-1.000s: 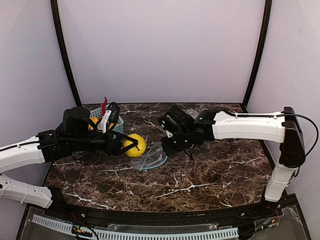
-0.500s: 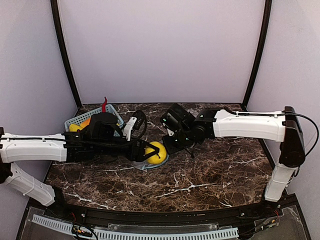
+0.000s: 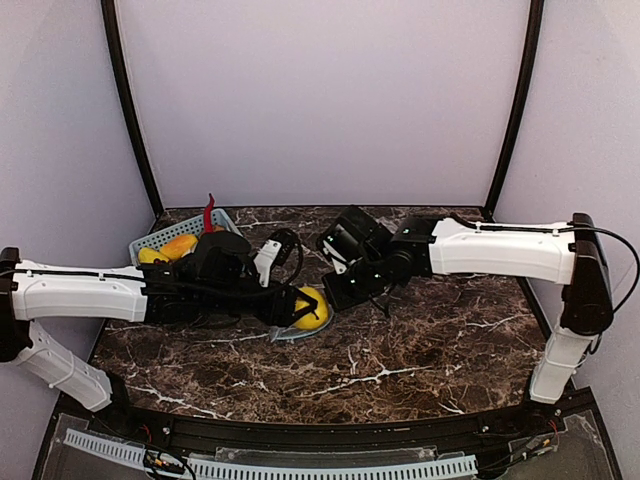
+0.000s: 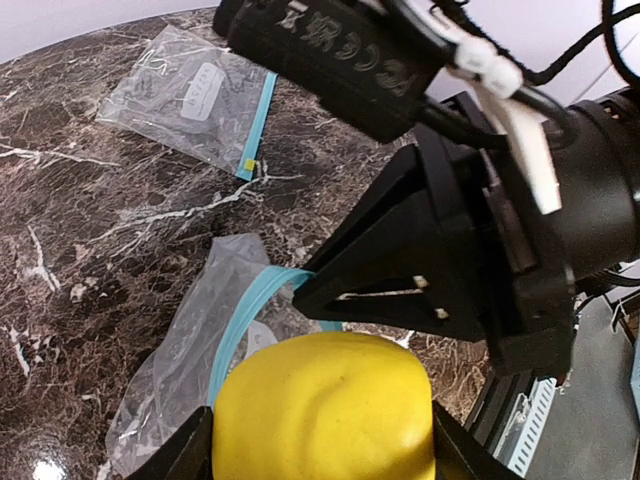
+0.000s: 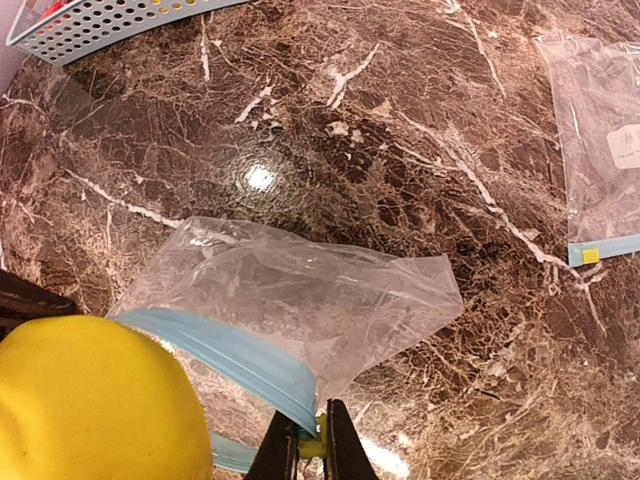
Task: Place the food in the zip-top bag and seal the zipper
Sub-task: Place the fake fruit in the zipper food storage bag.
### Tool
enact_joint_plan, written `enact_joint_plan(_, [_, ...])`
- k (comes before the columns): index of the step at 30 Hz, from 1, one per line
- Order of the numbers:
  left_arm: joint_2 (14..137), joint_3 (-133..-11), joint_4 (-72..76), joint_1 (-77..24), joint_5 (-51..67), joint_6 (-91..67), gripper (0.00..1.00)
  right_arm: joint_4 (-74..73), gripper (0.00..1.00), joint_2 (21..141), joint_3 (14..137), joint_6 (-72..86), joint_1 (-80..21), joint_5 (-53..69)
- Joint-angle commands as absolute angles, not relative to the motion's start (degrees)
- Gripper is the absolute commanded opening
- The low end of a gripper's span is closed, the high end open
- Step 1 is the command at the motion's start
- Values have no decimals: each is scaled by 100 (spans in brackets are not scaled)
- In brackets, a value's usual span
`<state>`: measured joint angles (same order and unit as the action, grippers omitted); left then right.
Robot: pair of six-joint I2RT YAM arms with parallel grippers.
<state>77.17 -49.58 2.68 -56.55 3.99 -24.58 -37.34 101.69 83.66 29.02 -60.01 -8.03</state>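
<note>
The left gripper (image 4: 320, 445) has its two black fingers (image 4: 188, 456) closed against the flanks of a lemon (image 4: 320, 405). One finger is on each side and the fruit fills the gap between them. The lemon sits at the mouth of the zip-top bag (image 5: 300, 285), and the teal zipper (image 5: 235, 357) curves under and around its near side. Whether any of the fruit is past the strip cannot be told.

The right gripper (image 5: 300, 452) has its fingertips pinched tight on the zipper at one end of the mouth. It holds that lip up off the marble table (image 5: 400, 110), while the rest of the clear pouch lies crumpled behind it.

Seen from above, the left arm (image 3: 80, 295) reaches low and nearly level from the left edge toward the table's middle. The right arm (image 3: 500, 252) stretches in from the right, forearm level and wrist angled down and leftward, so the two grippers sit nose to nose, just beside each other over the bag.

A second clear bag (image 4: 190, 95) lies flat, well apart from them. A perforated basket (image 3: 143, 243) at the back left holds a second yellow fruit (image 3: 150, 256), and a red chili (image 3: 208, 212) stands up out of it.
</note>
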Motion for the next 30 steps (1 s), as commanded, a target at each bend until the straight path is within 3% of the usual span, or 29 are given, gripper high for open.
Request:
enact_joint_plan(1, [7782,-5127,43,-5719,143,-2309,60,-3608,0,9957,8323,2881,-6031,-557])
enact_joint_plan(24, [8252,-5417,-564,-5931,-958,-1837,61,-3277,0,9751,8108,2666,-5817,857])
enact_joint_plan(30, [8405,-5480,-536,-5965,-849,-1827,65,-3071,0,9712,7987,2672,-5770,1233])
